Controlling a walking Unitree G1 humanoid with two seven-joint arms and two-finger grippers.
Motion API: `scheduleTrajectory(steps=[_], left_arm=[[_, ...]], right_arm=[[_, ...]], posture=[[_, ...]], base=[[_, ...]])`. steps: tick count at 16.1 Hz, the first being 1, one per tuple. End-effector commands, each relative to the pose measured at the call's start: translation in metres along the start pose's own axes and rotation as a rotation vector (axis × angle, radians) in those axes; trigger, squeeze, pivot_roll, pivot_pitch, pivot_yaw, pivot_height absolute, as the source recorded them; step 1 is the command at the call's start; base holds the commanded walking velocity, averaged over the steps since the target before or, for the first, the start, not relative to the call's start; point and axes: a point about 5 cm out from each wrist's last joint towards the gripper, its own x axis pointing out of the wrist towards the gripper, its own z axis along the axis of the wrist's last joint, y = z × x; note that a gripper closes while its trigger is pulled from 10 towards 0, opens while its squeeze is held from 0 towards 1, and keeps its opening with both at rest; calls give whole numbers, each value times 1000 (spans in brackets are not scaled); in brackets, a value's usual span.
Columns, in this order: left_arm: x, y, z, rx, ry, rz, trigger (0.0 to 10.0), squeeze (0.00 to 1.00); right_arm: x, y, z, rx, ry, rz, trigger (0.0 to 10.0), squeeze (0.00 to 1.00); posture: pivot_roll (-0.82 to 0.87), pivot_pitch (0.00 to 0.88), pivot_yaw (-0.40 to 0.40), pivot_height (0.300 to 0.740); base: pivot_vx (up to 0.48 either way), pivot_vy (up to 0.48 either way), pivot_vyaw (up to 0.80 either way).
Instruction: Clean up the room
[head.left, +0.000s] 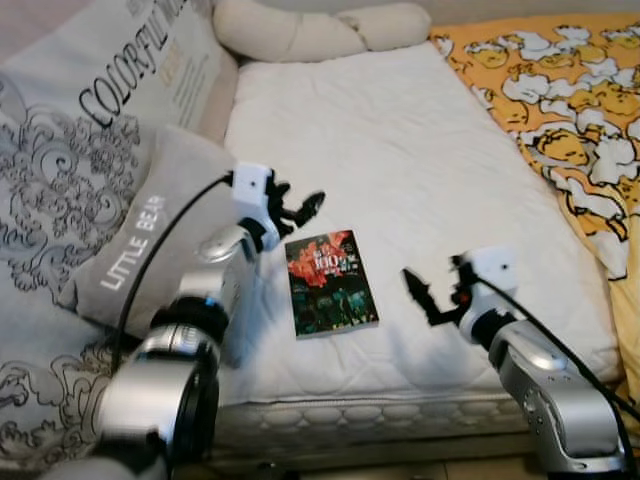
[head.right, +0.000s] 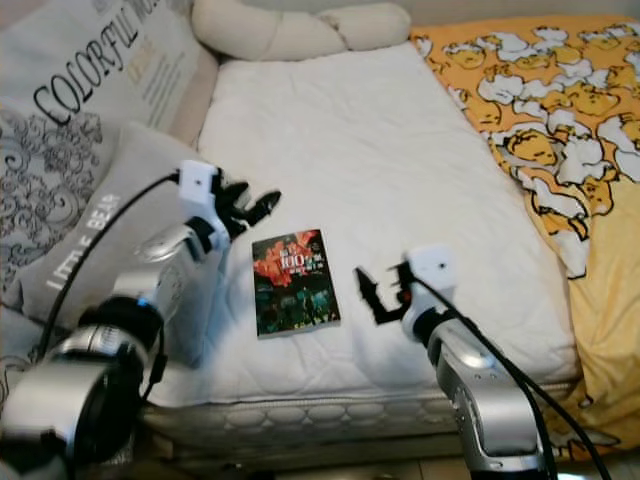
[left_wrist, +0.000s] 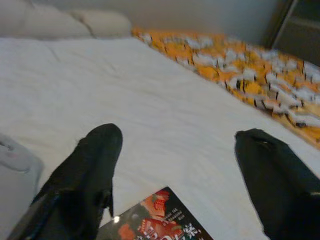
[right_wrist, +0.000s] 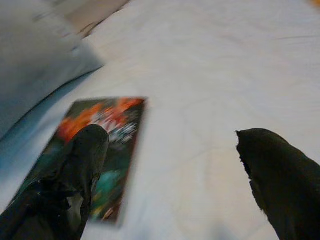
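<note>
Silver jointed arms, white wrist camera blocks, black cables, black two-fingered left gripper (head.left: 297, 209), right gripper (head.left: 420, 293)

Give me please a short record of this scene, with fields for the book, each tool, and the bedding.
book: red and green cover, lying flat on the white mattress, near its front edge
left tool: open, hovering by the book's upper left corner
right tool: open, hovering to the right of the book, apart from it
bedding: grey "LITTLE BEAR" pillow at left; orange patterned blanket at right
</note>
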Motion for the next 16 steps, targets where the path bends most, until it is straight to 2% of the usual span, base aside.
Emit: scheduleTrajectory(steps=[1, 2, 3, 5, 6, 8, 9, 10, 12, 16], left_arm=[[-13, -1, 2, 42, -45, 30, 10000, 576], [-19, -3, 2, 63, -64, 44, 10000, 576], [-31, -4, 1, 89, -82, 68, 10000, 588], [-58, -6, -4, 85, -94, 146, 10000, 596], [-70, -4, -10, 104, -77, 189, 10000, 592], [-86, -4, -13, 139, -43, 241, 10000, 592], [-95, -5, -12, 175, -32, 283, 10000, 592], [-105, -3, -10, 235, -34, 371, 10000, 592], [-113, -2, -11, 223, -14, 427, 10000, 600], [-116, -6, -11, 236, 28, 438, 10000, 592]], right_arm=[[4, 0, 6, 35, -55, -76, 10000, 0], [5, 2, 7, 29, -72, -86, 10000, 0], [7, 7, 8, 2, -91, -75, 10000, 0], [9, 16, 5, -56, -91, -50, 10000, 0], [9, 19, 3, -98, -83, -48, 10000, 0], [11, 21, 2, -99, -91, -61, 10000, 0], [12, 22, 2, -103, -102, -70, 10000, 0], [12, 22, 3, -105, -121, -88, 10000, 0], [13, 22, 0, -96, -107, -91, 10000, 0], [12, 19, -2, -56, -126, -117, 10000, 0]], posture=[[-71, 0, 71, 740], [-64, 0, 70, 740], [-58, 0, 69, 740], [-30, 0, 53, 740], [-25, 0, 48, 740], [-14, 0, 34, 740], [1, 0, 24, 740], [11, 0, 18, 740], [20, 0, 11, 740], [30, 0, 9, 740]], base=[[0, 0, 0], [0, 0, 0], [0, 0, 0], [0, 0, 0], [0, -240, 0], [0, -422, 0], [0, -458, 0], [0, -461, 0], [0, -459, 0], [0, -459, 0]])
